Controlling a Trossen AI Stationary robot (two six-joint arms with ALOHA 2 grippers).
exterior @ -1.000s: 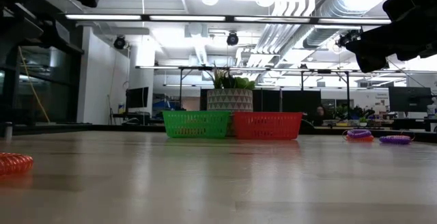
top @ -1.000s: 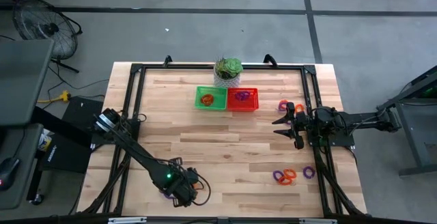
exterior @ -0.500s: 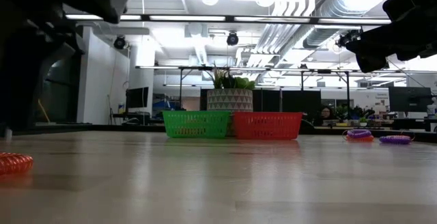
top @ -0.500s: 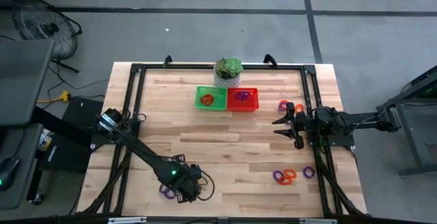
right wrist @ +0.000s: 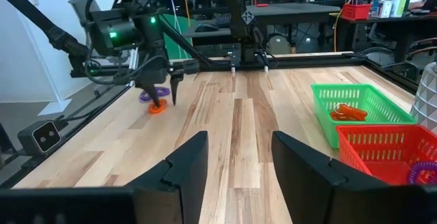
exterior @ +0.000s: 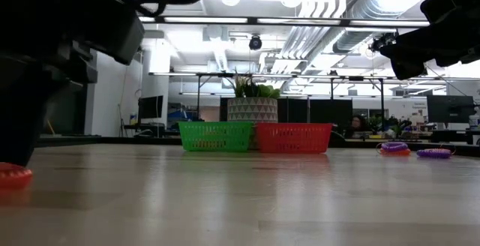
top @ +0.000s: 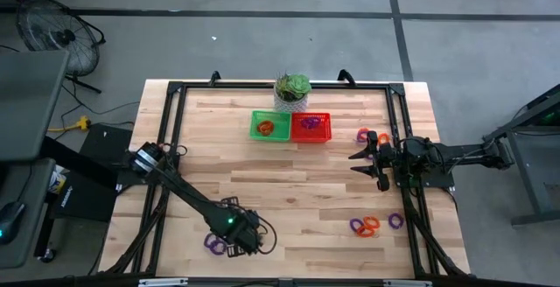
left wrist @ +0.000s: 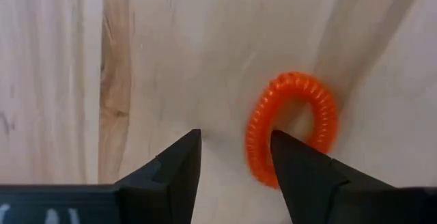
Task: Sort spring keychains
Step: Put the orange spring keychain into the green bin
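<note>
An orange spring keychain (left wrist: 321, 108) lies flat on the table near its front left; it also shows in the low view (exterior: 11, 175) and the right wrist view (right wrist: 157, 108). My left gripper (left wrist: 235, 159) points down over it, open. One fingertip (left wrist: 293, 156) stands over the ring's hole, and the ring's near side (left wrist: 256, 138) lies between the fingers. A purple keychain (top: 213, 244) lies just left of that gripper (top: 239, 234). My right gripper (top: 360, 166) waits open and level at the table's right, holding nothing. My left gripper comes at the orange keychain from above, fingers pointing down. One fingertip (left wrist: 293, 156) hides part of the ring's coil (left wrist: 263, 173). I cannot tell whether it touches the ring. The ring lies flat on the table.
A green basket (top: 269, 126) and a red basket (top: 311, 127) stand at the far middle before a potted plant (top: 292, 90). More keychains lie at the right (top: 366, 136) and near right (top: 372, 226). Bare wood lies between.
My left gripper has sunk toward the table and gone a little toward the table's right edge, off the purple keychain, which now lies in the open. In the low view its dark body has come down behind the orange keychain.
</note>
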